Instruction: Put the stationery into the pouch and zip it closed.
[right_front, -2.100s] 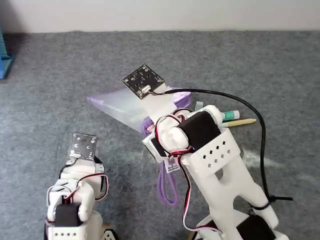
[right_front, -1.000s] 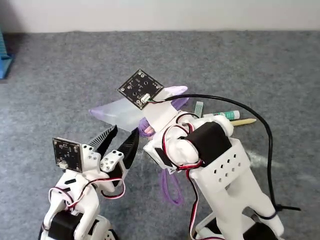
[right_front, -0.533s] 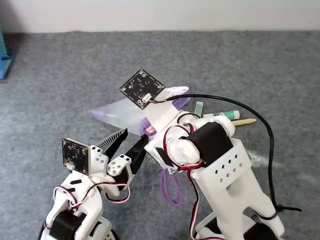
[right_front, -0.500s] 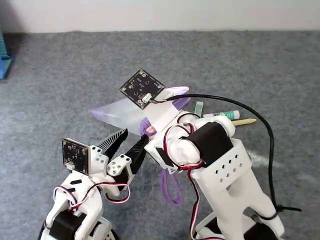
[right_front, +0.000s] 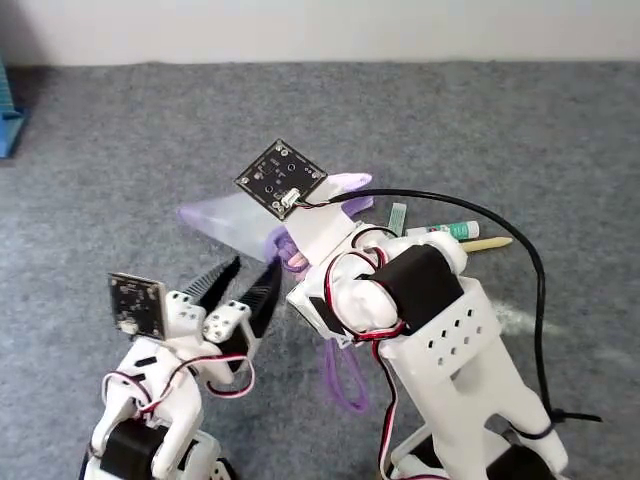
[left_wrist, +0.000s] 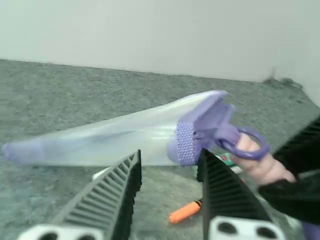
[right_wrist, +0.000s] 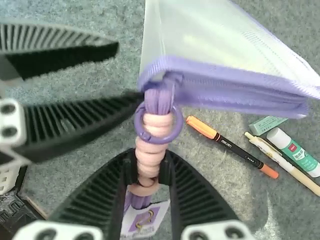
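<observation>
The pouch (right_front: 225, 215) is a see-through one with purple trim. Its zipper end is lifted up off the grey carpet (right_front: 480, 130), and the body slants away from both arms. Can't really tell if the zip is open or closed from here.

The right gripper (right_wrist: 147, 157) is what's holding it up. Its jaws are pinched tight on a pink ribbed pull (right_wrist: 149, 145), and that hangs from a purple ring (right_wrist: 178, 127) at the pouch's zipper corner. A purple strap loop (right_front: 340, 375) dangles down by that arm onto the carpet.

The left gripper (right_front: 253, 268) sits just beside that same corner with its jaws partly open, not touching anything. In its own wrist view the purple end of the pouch sits right above the gap between its fingers (left_wrist: 115, 195).

The stationery is all out on the carpet, under and beside the raised pouch: an orange-capped pen (right_wrist: 230, 147), a beige pencil (right_wrist: 280, 162), a glue stick (right_wrist: 292, 150) and a little green eraser (right_wrist: 267, 124). The glue stick and pencil lie right next to each other, with the eraser near them.
</observation>
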